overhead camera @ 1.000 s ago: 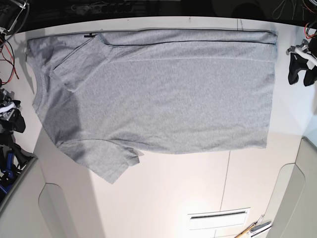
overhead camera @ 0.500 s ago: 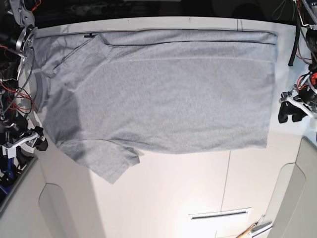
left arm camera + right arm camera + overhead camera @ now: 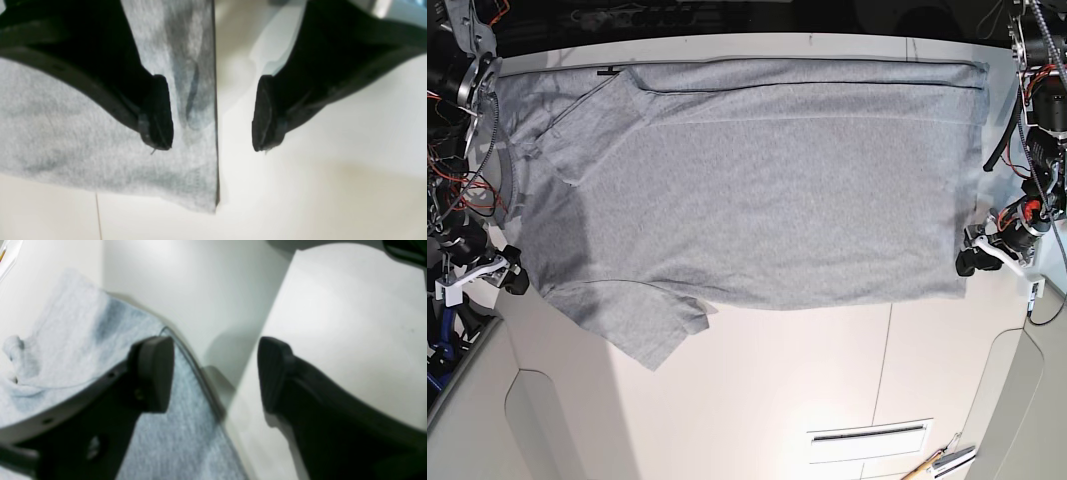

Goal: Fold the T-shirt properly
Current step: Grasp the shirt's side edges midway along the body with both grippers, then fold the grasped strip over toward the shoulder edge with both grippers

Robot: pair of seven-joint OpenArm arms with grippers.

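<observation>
The light grey T-shirt (image 3: 767, 190) lies flat on the white table, plain side up, neck to the left and hem to the right, with the far edge folded over. My left gripper (image 3: 968, 263) is open at the hem's near corner. In the left wrist view (image 3: 213, 126) one finger is over the cloth (image 3: 66, 133), the other is over the table, and the hem edge runs between them. My right gripper (image 3: 514, 278) is open at the shirt's left edge near the lower sleeve. In the right wrist view (image 3: 213, 373) it straddles the cloth edge (image 3: 186, 440).
The white table (image 3: 807, 380) has a seam line and a slot (image 3: 868, 436) near the front. A tool (image 3: 942, 462) lies at the front right edge. Cables and arm hardware (image 3: 457, 120) crowd the left side, and more hang at the right (image 3: 1037, 100).
Both arms have come in from the table's sides. The left gripper moved down to the hem's near corner, and the right gripper moved to the shirt's left edge. The shirt has not moved.
</observation>
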